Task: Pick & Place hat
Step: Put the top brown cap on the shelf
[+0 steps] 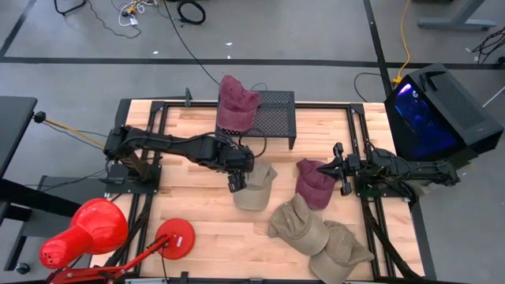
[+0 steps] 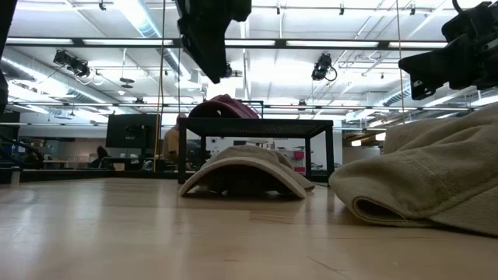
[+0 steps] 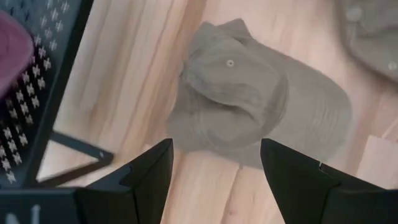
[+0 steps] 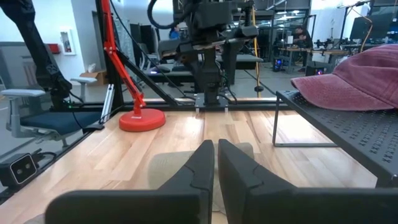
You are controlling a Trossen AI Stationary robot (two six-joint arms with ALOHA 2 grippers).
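A tan hat (image 1: 254, 186) (image 3: 249, 93) lies crown up on the wooden table, its brim on the wood (image 2: 245, 173). My left gripper (image 1: 236, 183) (image 3: 214, 168) hangs open above the hat's left side, slanting down, with nothing between its fingers. A maroon hat (image 1: 237, 98) (image 2: 222, 107) rests on the black mesh rack (image 1: 272, 118) at the far side. A second maroon hat (image 1: 315, 184) lies on the table close to my right gripper (image 1: 338, 166) (image 4: 214, 163), which is shut, level and still at the right.
Two more tan hats (image 1: 298, 222) (image 1: 339, 251) lie toward the near right; one fills the right of the low view (image 2: 436, 183). A red desk lamp (image 1: 87, 229) with its round base (image 1: 174, 238) stands at the near left. A black box with a blue light (image 1: 438, 110) sits beyond the right edge.
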